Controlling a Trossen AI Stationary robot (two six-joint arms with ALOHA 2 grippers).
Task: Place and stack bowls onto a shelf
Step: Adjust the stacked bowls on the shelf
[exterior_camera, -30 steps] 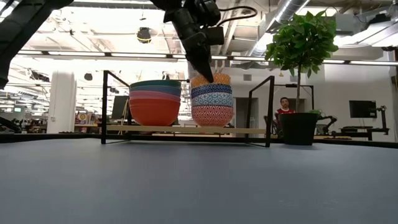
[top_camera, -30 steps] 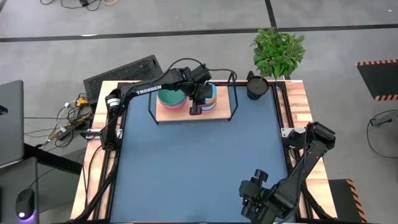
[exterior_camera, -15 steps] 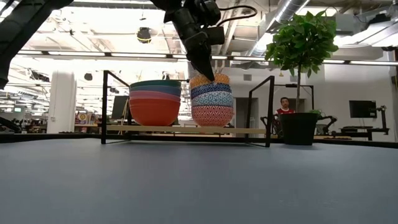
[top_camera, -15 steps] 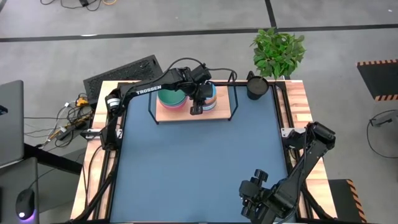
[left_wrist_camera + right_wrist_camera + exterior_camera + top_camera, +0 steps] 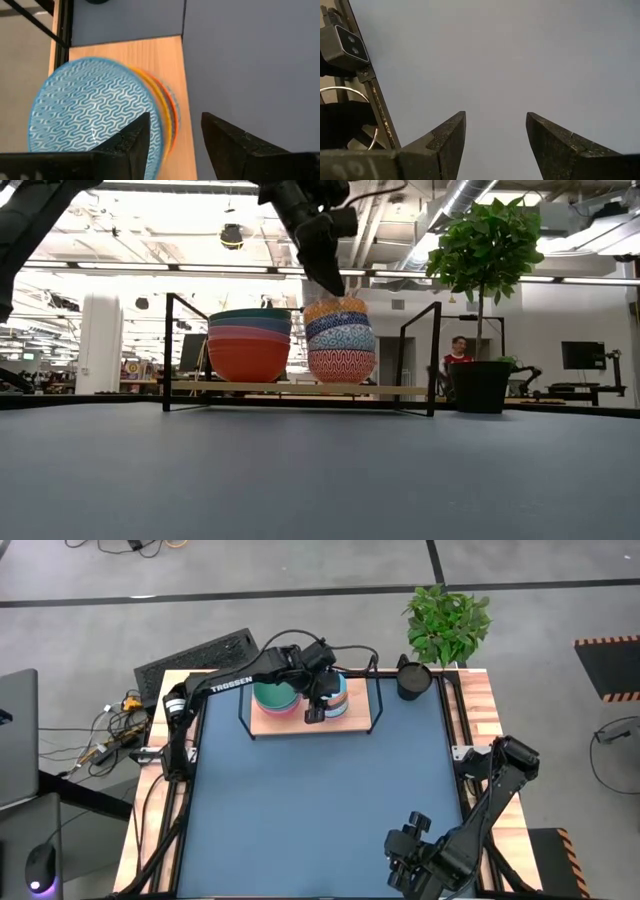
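Left claw (image 5: 316,710) over the shelf (image 5: 362,722), fingers parted with nothing between them, just above the right-hand stack of bowls (image 5: 341,340). Seen from the left wrist view: one finger (image 5: 131,142) over the rim of the top bowl (image 5: 90,107), pale blue with a wavy white pattern, the other finger beyond the rim, above bare wood and the blue surface (image 5: 310,810). Whether a finger touches that rim: hard to tell, though in the low view the fingertips look to hang just clear of the stack.

Directly under the claw, orange patterned bowl (image 5: 336,309) near the top of the stack, blue-and-white patterned bowl (image 5: 340,333) beneath it, red-and-white patterned bowl (image 5: 342,365) at the bottom, resting on the wooden board. Beside the claw, toward the arm's base, second stack (image 5: 249,343) on the same shelf: teal on top, pink and red-orange below, just beside the patterned stack without clearly touching.

Beyond the shelf's far end from the claw, plant in a black pot at the surface's corner.

Right claw (image 5: 408,862) well apart from the shelf, at the near edge of the surface, fingers spread wide and empty over bare blue.
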